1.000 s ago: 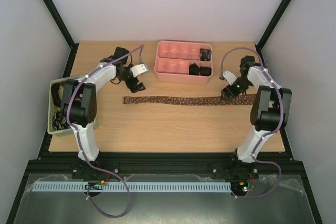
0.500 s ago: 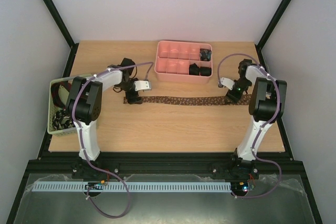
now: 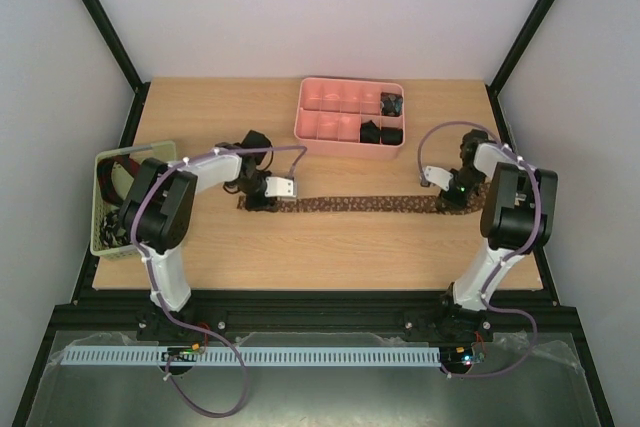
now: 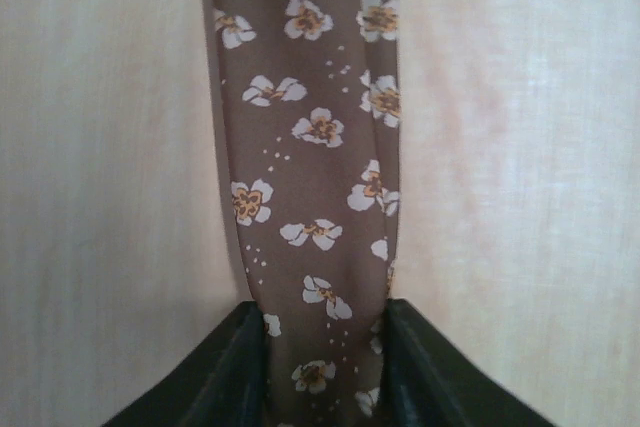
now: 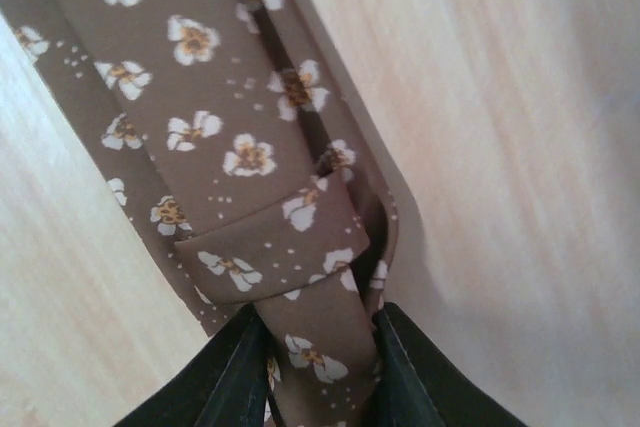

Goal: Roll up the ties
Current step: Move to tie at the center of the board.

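Note:
A brown tie [image 3: 350, 205] with small pale flowers lies stretched flat across the table, left to right. My left gripper [image 3: 262, 202] is shut on its narrow left end; in the left wrist view the tie [image 4: 315, 167] runs up from between the black fingers [image 4: 230, 372]. My right gripper [image 3: 455, 201] is shut on the wide right end, where the tie [image 5: 260, 177] folds over itself just ahead of the fingers [image 5: 405, 372]. Dark rolled ties [image 3: 381, 132] sit in the pink tray's right compartments.
The pink compartmented tray [image 3: 325, 124] stands at the back centre of the table. A pale green slotted basket [image 3: 104, 209] holding more fabric sits at the left edge, beside the left arm.
Both grippers came down onto the tie's ends and closed on them. The tie has shifted slightly toward the near edge, and both arms moved nearer with it.

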